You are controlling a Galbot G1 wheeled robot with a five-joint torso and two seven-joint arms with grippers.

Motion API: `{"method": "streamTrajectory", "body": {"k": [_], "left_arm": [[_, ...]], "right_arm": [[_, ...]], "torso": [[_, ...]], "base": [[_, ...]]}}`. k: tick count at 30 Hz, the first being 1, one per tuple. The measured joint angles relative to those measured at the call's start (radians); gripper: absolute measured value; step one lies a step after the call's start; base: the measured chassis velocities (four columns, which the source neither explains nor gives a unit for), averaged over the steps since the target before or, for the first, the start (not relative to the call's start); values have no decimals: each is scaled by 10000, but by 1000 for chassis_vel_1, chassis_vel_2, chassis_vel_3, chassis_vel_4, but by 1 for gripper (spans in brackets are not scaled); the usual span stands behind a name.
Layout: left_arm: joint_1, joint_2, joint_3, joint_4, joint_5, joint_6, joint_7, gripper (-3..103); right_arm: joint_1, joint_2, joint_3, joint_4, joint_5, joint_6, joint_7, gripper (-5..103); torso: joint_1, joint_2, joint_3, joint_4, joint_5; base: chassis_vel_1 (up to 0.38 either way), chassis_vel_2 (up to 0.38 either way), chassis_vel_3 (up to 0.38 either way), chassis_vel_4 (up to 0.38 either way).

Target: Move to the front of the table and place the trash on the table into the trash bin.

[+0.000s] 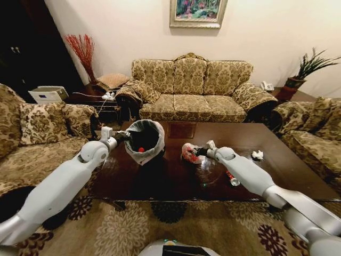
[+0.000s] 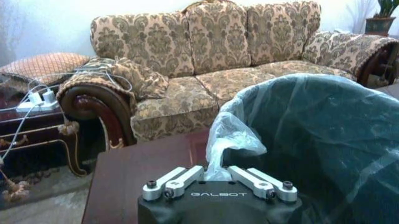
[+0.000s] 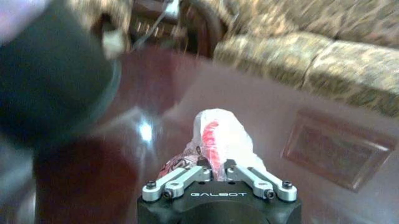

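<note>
Glossy dark brown wooden table (image 1: pixel 176 176) carries the round dark trash bin (image 1: pixel 145 140), tilted and held at its translucent liner by the clenched left gripper (image 2: pixel 217 173), while the right gripper (image 3: pixel 217 169) grasps the pink-white plastic bag (image 3: pixel 221 137) above the tabletop beside it.

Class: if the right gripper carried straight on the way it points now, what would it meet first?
Probably the tabletop; the right gripper, shut on the pink-white bag, points that way, though depth is unclear.
</note>
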Motion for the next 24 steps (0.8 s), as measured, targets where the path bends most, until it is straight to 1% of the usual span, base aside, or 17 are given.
{"method": "streamTrajectory", "body": {"k": [1,3,6,7,8,10,11,12,13,14,15,16,17,18,20,21,24], "left_arm": [[-72,39,15,-8,-35,9,-6,2],[-116,52,39,-8,-49,9,-14,2],[-520,65,425,72,-185,45,8,2],[-520,65,425,72,-185,45,8,2],[-643,45,526,111,-224,90,38,2],[-1330,-67,1086,339,-521,324,193,2],[-1330,-67,1086,339,-521,324,193,2],[-1738,-131,1424,526,-651,409,250,2],[-2124,-181,1721,700,-756,502,303,2],[-2401,-206,1924,822,-833,585,355,2],[-2401,-206,1924,822,-833,585,355,2],[-2855,-238,2260,986,-973,722,436,2],[-3136,-244,2471,1074,-1072,788,493,2],[-3136,-244,2471,1074,-1072,788,493,2],[-3588,-276,2782,1213,-1224,909,578,2],[-3671,-306,2817,1214,-1292,985,603,2],[-3726,-337,2832,1163,-1414,1067,624,2]], "right_arm": [[-77,-188,376,484,410,-16,314,1],[-95,-281,529,680,554,-39,395,1],[18,-790,1310,1817,1450,-91,769,0],[18,-790,1310,1817,1450,-91,769,0],[120,-854,1431,2075,1680,-91,850,0],[869,-987,1594,3094,2770,-65,989,0],[869,-987,1594,3094,2770,-65,989,0],[1306,-987,1554,3448,3200,-36,977,0],[1737,-931,1458,3747,3563,-21,956,0],[2024,-863,1372,3932,3803,-21,937,0],[2024,-863,1372,3932,3803,-21,937,0],[2538,-702,1213,4225,4227,-55,939,0],[2912,-572,1086,4422,4556,-107,997,0],[2912,-572,1086,4422,4556,-107,997,0],[3695,-235,639,4844,5386,-255,1313,0],[3894,-115,404,4972,5603,-259,1435,0],[4053,77,30,5109,5736,-259,1514,0]], "torso": [[0,0,-1,1,-3],[-1,0,-1,1,-4],[-1,0,-1,-7,-5],[-1,0,-1,-7,-5],[-1,0,-1,-7,-3],[-1,0,-1,-5,-1],[-1,0,-1,-5,-1],[-1,1,-1,-3,-7],[-1,1,-2,-4,-12],[-1,1,-1,-3,-8],[-1,1,-1,-3,-8],[-1,0,-1,-1,-3],[0,0,-1,0,-7],[0,0,-1,0,-7],[0,0,-2,-1,-6],[-1,1,-2,-1,-7],[-2,0,-1,-1,-8]], "base": [[0,0,0,0],[0,0,0,0],[0,0,0,0],[0,0,0,0],[0,0,0,0],[0,0,0,0],[0,0,0,0],[0,0,0,0],[0,0,0,0],[0,0,0,0],[0,0,0,0],[0,0,0,0],[0,0,0,0],[0,0,0,0],[0,0,0,0],[0,0,0,0],[0,0,0,0]]}}
